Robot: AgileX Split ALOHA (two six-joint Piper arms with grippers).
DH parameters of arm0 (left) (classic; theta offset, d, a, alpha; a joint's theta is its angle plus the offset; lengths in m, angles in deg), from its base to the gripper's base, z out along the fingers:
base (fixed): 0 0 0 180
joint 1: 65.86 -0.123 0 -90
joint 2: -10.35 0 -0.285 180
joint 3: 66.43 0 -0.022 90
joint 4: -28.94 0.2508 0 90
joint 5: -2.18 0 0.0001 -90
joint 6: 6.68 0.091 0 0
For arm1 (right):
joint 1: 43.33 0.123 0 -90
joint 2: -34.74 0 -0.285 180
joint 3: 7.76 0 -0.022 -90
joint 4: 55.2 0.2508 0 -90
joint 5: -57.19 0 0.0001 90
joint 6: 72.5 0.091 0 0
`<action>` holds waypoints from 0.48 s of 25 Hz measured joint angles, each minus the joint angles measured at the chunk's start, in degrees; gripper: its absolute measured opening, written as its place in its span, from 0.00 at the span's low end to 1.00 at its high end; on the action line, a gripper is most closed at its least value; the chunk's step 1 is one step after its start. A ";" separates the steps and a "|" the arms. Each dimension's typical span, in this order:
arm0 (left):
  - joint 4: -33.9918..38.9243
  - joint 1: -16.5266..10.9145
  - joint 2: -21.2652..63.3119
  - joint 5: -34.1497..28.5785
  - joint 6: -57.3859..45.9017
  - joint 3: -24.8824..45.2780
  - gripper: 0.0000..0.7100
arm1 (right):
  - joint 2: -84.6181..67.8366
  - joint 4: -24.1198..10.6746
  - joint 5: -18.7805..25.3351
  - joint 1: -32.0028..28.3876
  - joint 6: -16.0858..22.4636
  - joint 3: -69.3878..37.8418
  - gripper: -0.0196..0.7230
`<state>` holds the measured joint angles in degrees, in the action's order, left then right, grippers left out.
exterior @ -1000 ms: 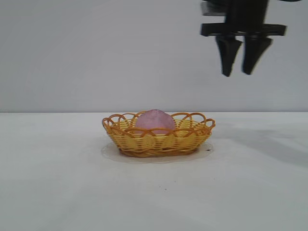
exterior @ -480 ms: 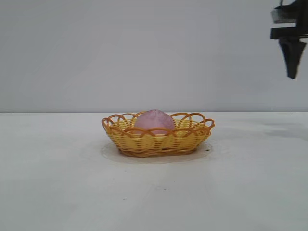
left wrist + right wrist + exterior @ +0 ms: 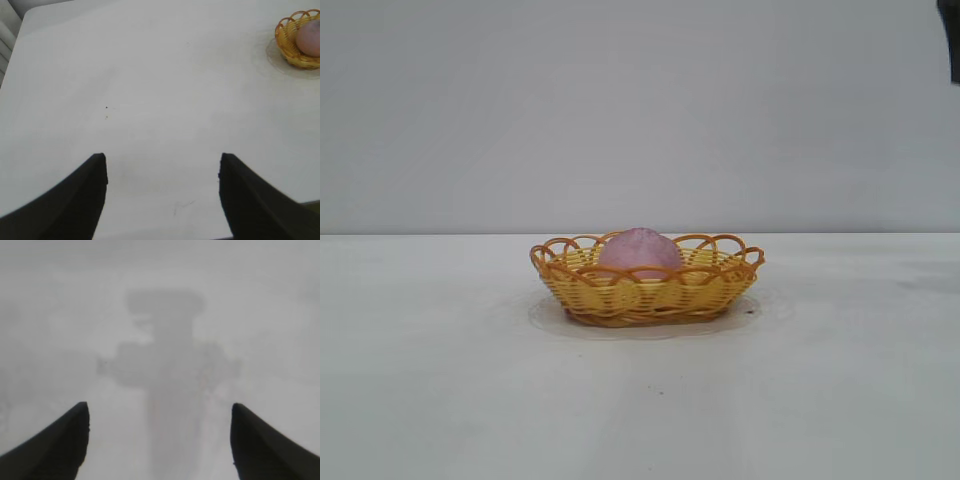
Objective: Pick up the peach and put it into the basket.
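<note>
The pink-mauve peach point(image 3: 640, 252) lies inside the yellow wicker basket point(image 3: 650, 298) at the middle of the white table. The left wrist view shows the same basket point(image 3: 289, 49) with the peach point(image 3: 310, 38) far off from the left gripper point(image 3: 163, 165), which hangs open over bare tabletop with nothing between its fingers. My right gripper point(image 3: 160, 412) is open and holds nothing. In the exterior view only a dark sliver of the right arm point(image 3: 955, 45) shows at the upper right edge, well above and to the right of the basket.
The white table point(image 3: 440, 380) spreads around the basket on all sides. Its edge and a pale ribbed wall point(image 3: 6, 35) appear in the left wrist view. A faint grey shape point(image 3: 165, 360) lies ahead of the right gripper.
The right gripper has moved away to the right, from above the basket's right side to almost out of the exterior view. Peach and basket have stayed put.
</note>
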<state>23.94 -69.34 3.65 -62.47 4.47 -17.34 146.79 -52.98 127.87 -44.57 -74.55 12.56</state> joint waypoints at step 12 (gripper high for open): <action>0.00 0.00 0.00 0.00 0.04 0.00 0.60 | -34.52 5.24 0.88 0.00 0.00 -22.39 0.71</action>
<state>23.94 -69.34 3.65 -62.47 4.51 -17.34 112.27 -47.74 128.75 -44.57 -74.55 -9.82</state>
